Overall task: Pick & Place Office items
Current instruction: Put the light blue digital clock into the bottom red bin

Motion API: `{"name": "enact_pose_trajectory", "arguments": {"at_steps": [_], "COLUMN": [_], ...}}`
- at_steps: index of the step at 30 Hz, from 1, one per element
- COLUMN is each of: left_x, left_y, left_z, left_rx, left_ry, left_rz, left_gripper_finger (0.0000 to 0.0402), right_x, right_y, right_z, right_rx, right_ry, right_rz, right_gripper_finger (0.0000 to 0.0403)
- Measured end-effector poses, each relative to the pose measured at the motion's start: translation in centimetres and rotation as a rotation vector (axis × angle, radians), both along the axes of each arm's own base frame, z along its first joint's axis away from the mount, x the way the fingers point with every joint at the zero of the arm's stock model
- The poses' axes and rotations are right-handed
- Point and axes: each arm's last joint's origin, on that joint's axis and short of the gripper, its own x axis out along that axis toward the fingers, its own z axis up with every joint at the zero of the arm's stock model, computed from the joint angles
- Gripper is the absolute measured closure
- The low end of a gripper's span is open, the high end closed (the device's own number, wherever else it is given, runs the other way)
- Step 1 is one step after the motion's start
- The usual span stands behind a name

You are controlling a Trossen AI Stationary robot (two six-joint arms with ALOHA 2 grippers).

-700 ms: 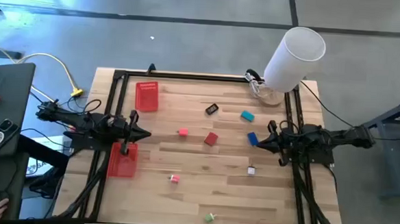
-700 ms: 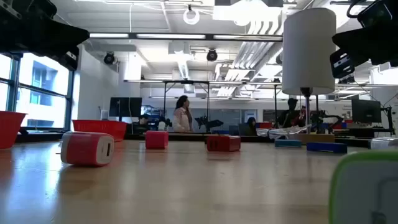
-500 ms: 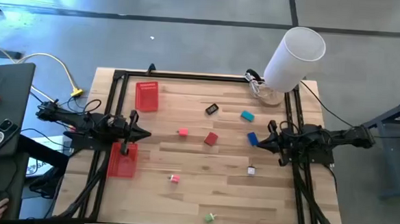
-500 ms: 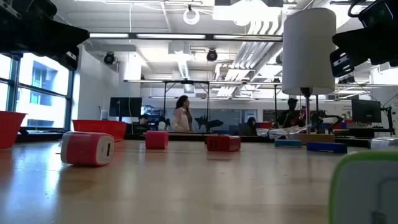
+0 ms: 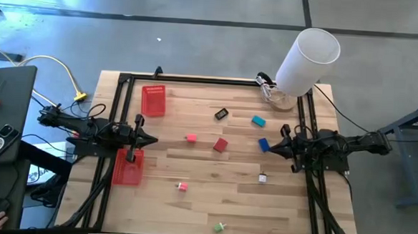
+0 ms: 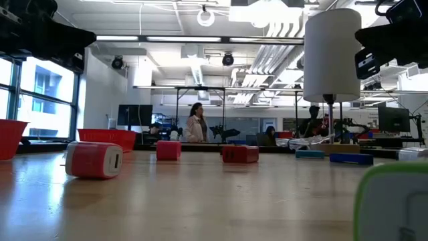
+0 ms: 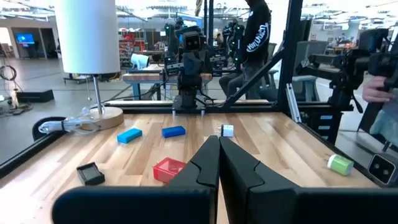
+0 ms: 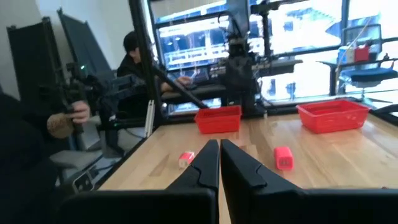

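Note:
The office items lie scattered on the wooden table (image 5: 211,203): a black piece (image 5: 221,114), a teal one (image 5: 258,121), a blue one (image 5: 263,144), a red block (image 5: 220,145), two small pink pieces (image 5: 191,138) (image 5: 182,187), a white one (image 5: 262,178) and a green one (image 5: 220,226). My left gripper (image 5: 150,140) (image 7: 219,146) hovers shut at the table's left side, above the near red basket, pointing right. My right gripper (image 5: 270,149) (image 8: 219,149) hovers shut at the right side, next to the blue piece, pointing left. Neither holds anything.
Two red mesh baskets stand at the left, one far (image 5: 153,100), one near (image 5: 128,166). A tall white cylinder on a stand (image 5: 309,61) rises at the far right corner. A black frame (image 5: 211,81) borders the table. People stand beyond the table's edges (image 8: 62,121) (image 7: 379,87).

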Motion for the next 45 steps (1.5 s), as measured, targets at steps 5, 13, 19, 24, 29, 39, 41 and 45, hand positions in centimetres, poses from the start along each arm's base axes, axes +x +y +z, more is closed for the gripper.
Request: {"name": "enact_pose_trajectory", "arguments": {"at_steps": [5,13,19,24,29,39,41,45], "left_x": [0.0,-0.2,-0.4,-0.6,-0.6,-0.6,-0.5,-0.5], "left_y": [0.1,0.3,0.5,0.6,0.7,1.2,1.4,1.7], "left_z": [0.2,1.2,2.1,2.7,3.0,3.1,3.1,3.1], "left_rx": [0.107,0.195,0.141,0.113,0.085,0.076,0.066,0.063], "left_ry": [-0.024,-0.116,-0.185,-0.202,-0.217,-0.218,-0.218,-0.219], "left_rz": [0.054,0.118,0.175,0.173,0.181,0.240,0.256,0.283], "left_gripper_finger": [0.0400,0.0400,0.0400,0.0400,0.0400,0.0400,0.0400,0.0400], "right_x": [0.1,0.4,1.0,1.6,2.9,7.1,7.8,9.1], "right_y": [-0.3,-0.8,-1.0,-0.8,-0.6,-0.4,-0.3,-0.3], "right_z": [0.2,2.6,4.5,6.3,7.7,8.2,8.2,8.4], "right_rx": [0.008,0.049,0.009,-0.046,-0.051,-0.036,-0.049,-0.047], "right_ry": [0.016,0.021,-0.005,0.008,0.143,0.550,0.576,0.599], "right_rz": [-0.105,-0.293,-0.396,-0.351,-0.364,-0.538,-0.537,-0.549], "right_gripper_finger": [0.0399,0.0399,0.0399,0.0399,0.0399,0.0388,0.0373,0.0317]}}
